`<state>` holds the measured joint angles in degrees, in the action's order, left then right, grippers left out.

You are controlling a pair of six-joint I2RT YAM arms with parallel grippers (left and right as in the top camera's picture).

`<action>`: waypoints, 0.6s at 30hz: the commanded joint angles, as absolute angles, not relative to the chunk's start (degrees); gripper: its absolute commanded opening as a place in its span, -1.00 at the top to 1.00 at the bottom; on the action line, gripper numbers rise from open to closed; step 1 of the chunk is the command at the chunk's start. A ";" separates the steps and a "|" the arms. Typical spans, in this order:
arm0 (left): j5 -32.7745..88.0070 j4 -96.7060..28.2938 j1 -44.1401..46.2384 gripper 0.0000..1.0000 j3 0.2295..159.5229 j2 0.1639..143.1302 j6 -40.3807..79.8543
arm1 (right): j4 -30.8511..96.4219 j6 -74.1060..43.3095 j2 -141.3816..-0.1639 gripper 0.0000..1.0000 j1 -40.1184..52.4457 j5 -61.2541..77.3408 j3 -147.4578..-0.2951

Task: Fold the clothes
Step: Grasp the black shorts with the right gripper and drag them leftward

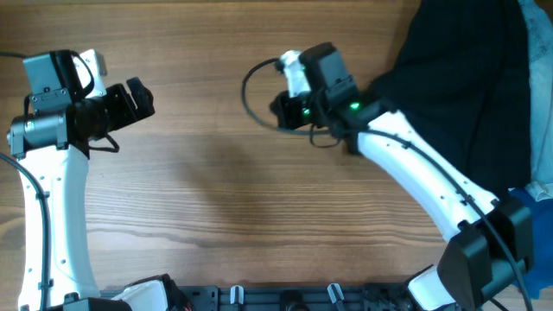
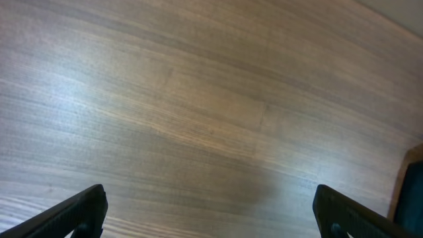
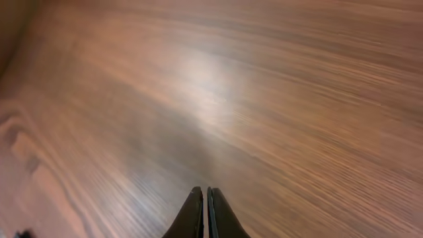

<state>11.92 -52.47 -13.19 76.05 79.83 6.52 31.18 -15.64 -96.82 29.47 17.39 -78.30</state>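
The black shorts (image 1: 462, 78) lie bunched at the table's far right corner, partly under my right arm. My right gripper (image 1: 278, 109) is left of the shorts, over bare wood near the table's middle. In the right wrist view its fingers (image 3: 205, 193) are pressed together with nothing between them. My left gripper (image 1: 143, 97) is at the far left, well away from the shorts. In the left wrist view its fingers (image 2: 210, 201) are spread wide and empty over bare wood.
A pale blue garment (image 1: 542, 78) lies along the right edge beside the shorts. A bright blue piece (image 1: 529, 195) shows at the right edge below it. The wooden table (image 1: 216, 199) fills the rest of the view. A black cable (image 1: 252, 95) loops by my right wrist.
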 commanded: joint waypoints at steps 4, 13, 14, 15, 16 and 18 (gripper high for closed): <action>12.60 -52.99 -13.23 -1.00 77.14 79.94 6.42 | 38.33 -19.20 -97.60 -0.22 14.98 10.28 -78.76; 12.67 -53.82 -13.23 -1.00 77.14 79.96 6.44 | 42.59 -16.08 -97.82 -0.81 -14.17 10.76 -78.28; 12.69 -53.84 -13.23 -1.00 77.14 79.96 6.44 | 41.95 -14.57 -98.08 -0.82 -16.36 10.66 -78.28; 12.69 -53.82 -13.23 -1.00 77.14 79.96 6.44 | 41.25 -13.87 -98.65 -0.82 -17.76 9.80 -78.26; 12.67 -53.82 -13.23 -1.00 77.14 79.99 6.44 | 40.40 -13.47 -99.18 -0.83 -19.05 8.82 -78.28; 12.67 -53.82 -13.23 -1.00 77.14 80.03 6.44 | 38.41 -13.43 -101.34 -0.85 -21.45 6.52 -78.28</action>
<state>11.94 -53.80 -13.19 76.05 79.83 6.52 40.36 -16.14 -97.71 -19.29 9.37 -78.26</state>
